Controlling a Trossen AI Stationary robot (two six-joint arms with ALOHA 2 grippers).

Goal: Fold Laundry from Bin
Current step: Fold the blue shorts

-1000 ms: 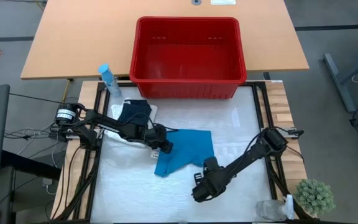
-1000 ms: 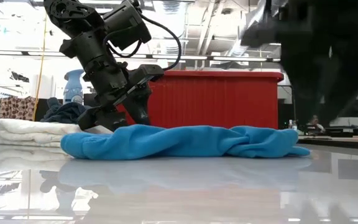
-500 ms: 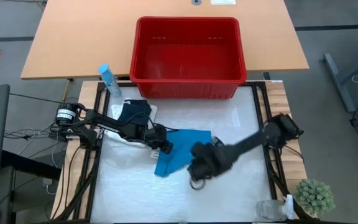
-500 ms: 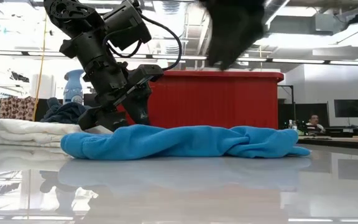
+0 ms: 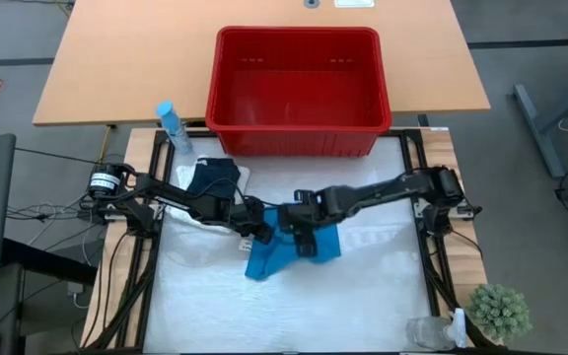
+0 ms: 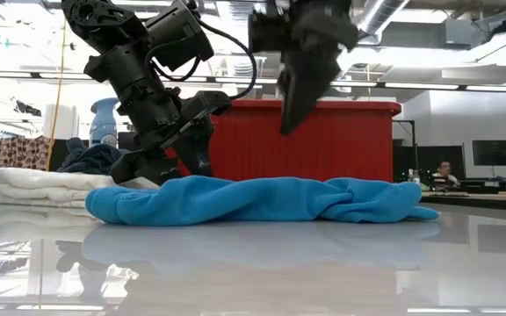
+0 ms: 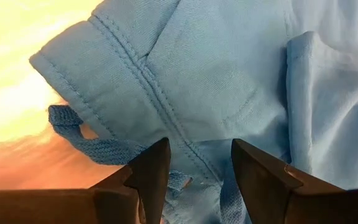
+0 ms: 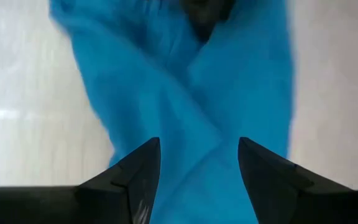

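The teal-blue cloth (image 5: 267,260) lies crumpled on the white table top (image 5: 383,286), a low ridge in the low view (image 6: 262,200). My left gripper (image 5: 261,232) stands open at its left edge, fingers either side of a stitched seam and drawstring (image 7: 166,102). My right gripper (image 5: 302,237) hangs open above the cloth's middle (image 8: 185,93), well clear of it in the low view (image 6: 297,101). A navy item (image 5: 215,177) rests on a folded white one (image 6: 33,186) at the left. The red bin (image 5: 299,35) stands at the far edge. My left gripper points slanting down at the teal cloth's left edge with the seam (image 7: 194,158) between its spread fingers. The cloth lies flat there, not bunched or lifted. Whether the fingertips touch it I cannot tell.
A blue spray bottle (image 5: 173,126) stands left of the bin. A small green plant (image 5: 501,311) and a clear object (image 5: 427,333) sit at the near right corner. Bare table top lies near and right of the cloth.
My right gripper has swung from the near right part of the table up and toward the left and far side, rolling as it went, and now hangs over the teal cloth. The cloth has kept its shape and place.
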